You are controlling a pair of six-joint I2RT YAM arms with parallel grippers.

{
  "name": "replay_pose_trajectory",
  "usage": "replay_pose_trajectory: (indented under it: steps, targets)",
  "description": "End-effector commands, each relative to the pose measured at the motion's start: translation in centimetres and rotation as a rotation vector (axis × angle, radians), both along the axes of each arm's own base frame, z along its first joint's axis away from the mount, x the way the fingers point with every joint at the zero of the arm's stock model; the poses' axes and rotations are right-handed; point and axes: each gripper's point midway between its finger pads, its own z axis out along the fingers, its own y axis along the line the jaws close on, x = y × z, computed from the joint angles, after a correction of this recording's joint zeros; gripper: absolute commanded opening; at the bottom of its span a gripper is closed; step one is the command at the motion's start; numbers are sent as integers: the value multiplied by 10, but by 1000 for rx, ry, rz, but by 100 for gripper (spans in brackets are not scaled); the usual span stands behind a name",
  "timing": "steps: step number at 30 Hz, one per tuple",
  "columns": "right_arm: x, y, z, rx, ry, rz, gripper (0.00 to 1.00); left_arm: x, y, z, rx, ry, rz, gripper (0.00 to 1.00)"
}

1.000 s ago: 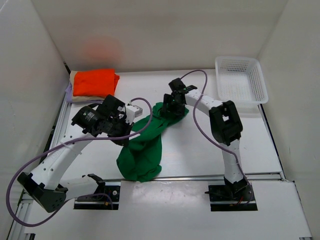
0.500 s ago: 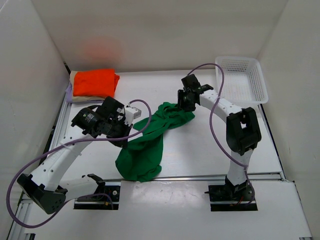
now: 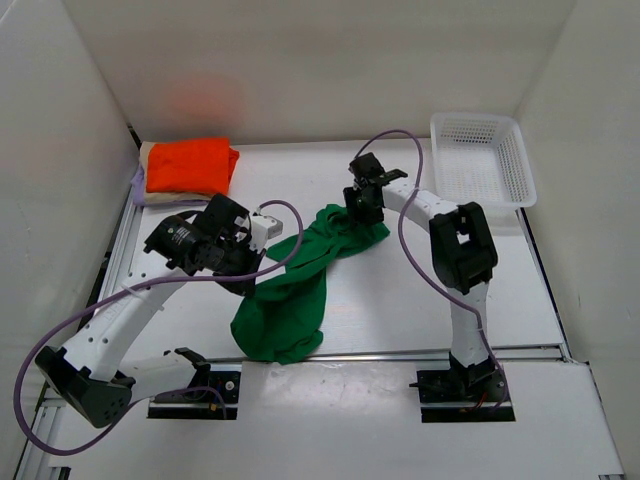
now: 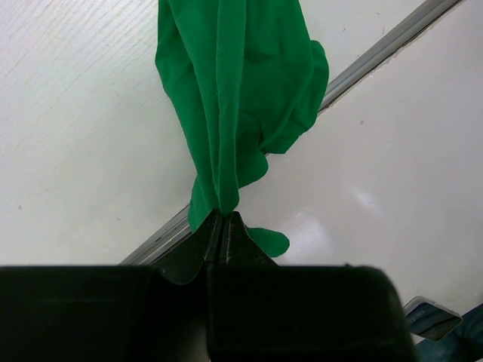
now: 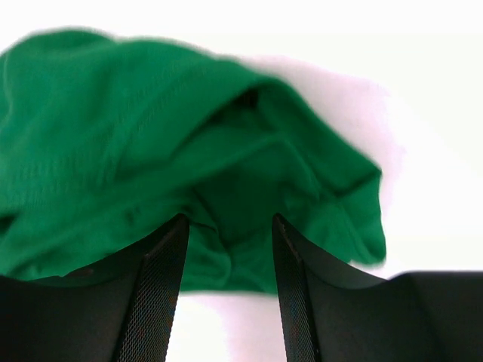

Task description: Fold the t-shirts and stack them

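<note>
A green t-shirt [image 3: 290, 300] lies crumpled in a long band across the middle of the table. My left gripper [image 3: 248, 272] is shut on a bunched fold of it near its left edge. In the left wrist view the green t-shirt [image 4: 234, 98] hangs stretched from the shut left gripper [image 4: 224, 220]. My right gripper [image 3: 362, 203] hovers at the shirt's far right end, open. In the right wrist view its fingers [image 5: 162, 264] stand apart just above the rumpled green t-shirt [image 5: 151, 151], gripping nothing. An orange-red t-shirt [image 3: 190, 164] lies folded on a beige one [image 3: 147, 152] and a lavender one [image 3: 138, 186] at the back left.
A white mesh basket [image 3: 483, 160] stands at the back right corner. White walls close in the table on three sides. A metal rail [image 3: 400, 352] runs along the table's near edge, also seen as the metal rail [image 4: 392, 38] in the left wrist view.
My right gripper swung right off the shirt's far end, then came back a little left, with its fingers closer together than before. The left gripper kept its hold; the shirt shifted slightly.
</note>
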Motion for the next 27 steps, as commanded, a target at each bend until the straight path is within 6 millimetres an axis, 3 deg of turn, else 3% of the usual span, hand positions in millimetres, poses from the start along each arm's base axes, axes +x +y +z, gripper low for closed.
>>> replay_pose_trajectory:
  steps: [1,8,10,13,18,21,24,27]
  targets:
    - [21,8,5,1,-42,24,53,4,0,4,-13,-26,8,10]
    - [13,37,12,74,-40,91,45,7,5,1,9,-29,26,10]
    - [10,36,12,77,-34,105,44,7,5,1,9,-29,26,10]
    - [-6,46,10,100,-18,153,27,9,3,2,3,-37,26,10]
    - [-24,50,3,145,45,172,22,10,7,-1,16,-34,39,10]
    - [-25,51,4,157,52,169,3,13,7,-1,19,-46,44,10]
    - [-19,58,36,248,32,165,0,35,16,0,68,-151,94,10]
    - [8,57,99,455,-16,86,0,80,42,9,124,-305,256,10]
